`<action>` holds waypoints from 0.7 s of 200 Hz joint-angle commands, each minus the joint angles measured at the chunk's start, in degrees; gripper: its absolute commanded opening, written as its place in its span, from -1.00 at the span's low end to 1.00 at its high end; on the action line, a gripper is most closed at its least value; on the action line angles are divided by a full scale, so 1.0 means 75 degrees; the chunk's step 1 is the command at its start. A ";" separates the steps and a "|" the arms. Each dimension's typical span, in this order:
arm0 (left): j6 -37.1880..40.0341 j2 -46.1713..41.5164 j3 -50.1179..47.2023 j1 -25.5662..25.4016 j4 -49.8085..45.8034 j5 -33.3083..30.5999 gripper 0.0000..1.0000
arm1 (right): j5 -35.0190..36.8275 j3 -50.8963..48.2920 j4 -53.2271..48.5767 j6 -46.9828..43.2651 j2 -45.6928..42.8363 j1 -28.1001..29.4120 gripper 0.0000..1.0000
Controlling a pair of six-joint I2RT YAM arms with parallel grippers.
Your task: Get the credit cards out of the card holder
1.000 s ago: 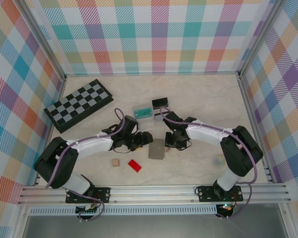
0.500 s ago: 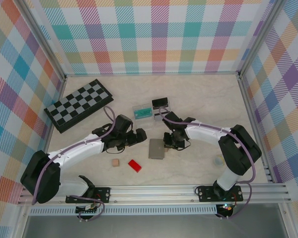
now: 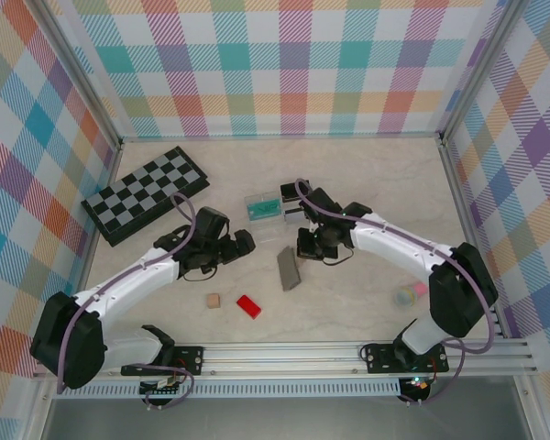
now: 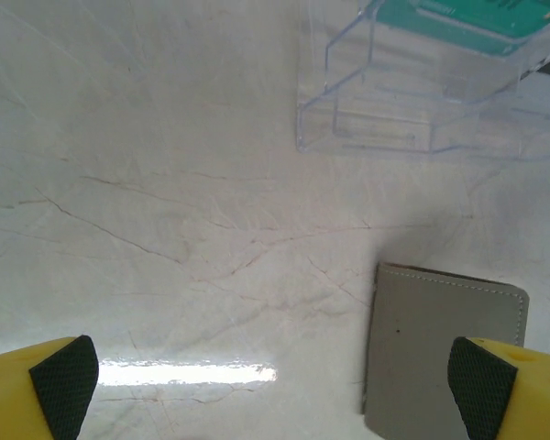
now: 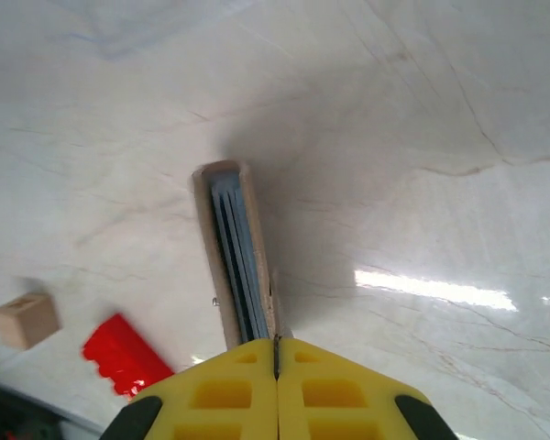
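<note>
The grey card holder [image 3: 289,268] stands tilted on its edge on the table, lifted at its far end. My right gripper [image 3: 313,249] is shut on one thin cover flap of the card holder [image 5: 231,261]. Blue-grey layers show edge-on between the covers in the right wrist view, where my right gripper [image 5: 277,346] has no gap between its fingers. My left gripper [image 3: 241,243] is open to the left of the holder and touches nothing. The left wrist view shows my left gripper [image 4: 273,378] spread wide and the card holder [image 4: 440,357] beside one pad. A teal credit card [image 3: 265,206] lies in a clear stand [image 4: 412,110]. A black card [image 3: 296,190] sits behind it.
A black-and-grey chessboard [image 3: 147,192] lies at the back left. A red block [image 3: 248,306] and a small wooden cube [image 3: 214,301] sit near the front edge. A small coloured object [image 3: 406,295] rests by the right arm's base. Checked walls enclose the table.
My right gripper has shut on the card holder's flap and raised it from flat to tilted on edge. My left gripper has opened wide and drawn back to the left.
</note>
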 commanded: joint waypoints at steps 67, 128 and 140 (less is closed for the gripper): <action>0.0050 -0.0999 -0.0507 0.0067 -0.0183 -0.0334 1.00 | -0.1332 0.0503 0.0439 -0.0333 0.0288 0.0148 -0.90; 0.0099 -0.1163 -0.0616 0.0067 0.0365 0.0326 1.00 | -0.0849 0.0080 0.0195 -0.0723 0.0014 -0.0080 -0.89; 0.0189 -0.1032 -0.0526 0.0067 0.0427 0.0439 1.00 | -0.0616 -0.0166 0.0133 -0.0777 -0.0042 -0.0256 -0.89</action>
